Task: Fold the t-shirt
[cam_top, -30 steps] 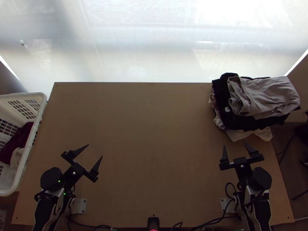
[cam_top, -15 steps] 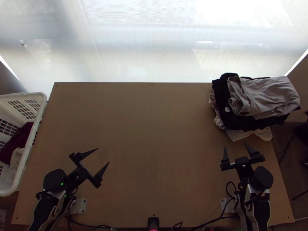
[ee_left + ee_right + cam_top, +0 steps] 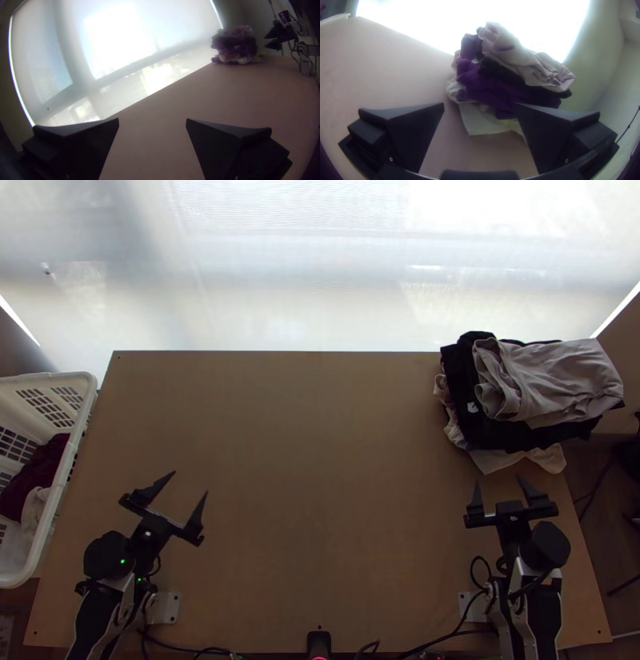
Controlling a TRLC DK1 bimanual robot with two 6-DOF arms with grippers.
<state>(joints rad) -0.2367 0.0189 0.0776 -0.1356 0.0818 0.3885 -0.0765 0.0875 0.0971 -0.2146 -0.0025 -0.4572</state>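
Here's bright light pouring through the wide pale blind (image 3: 320, 268), just past the wooden table (image 3: 304, 444), with dark floor (image 3: 604, 532) off to the right!

Pale t-shirt (image 3: 560, 376), seemingly — folded, rumpled — atop the clothes pile (image 3: 500, 434).

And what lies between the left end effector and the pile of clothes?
Bare wooden table from the left end effector to the pile of clothes, as the top view shows.

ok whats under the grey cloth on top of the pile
Dark cloth shows beneath the grey cloth, and below that a cream cloth pokes out at the bottom. The middles of those layers are covered, so I can't count them.
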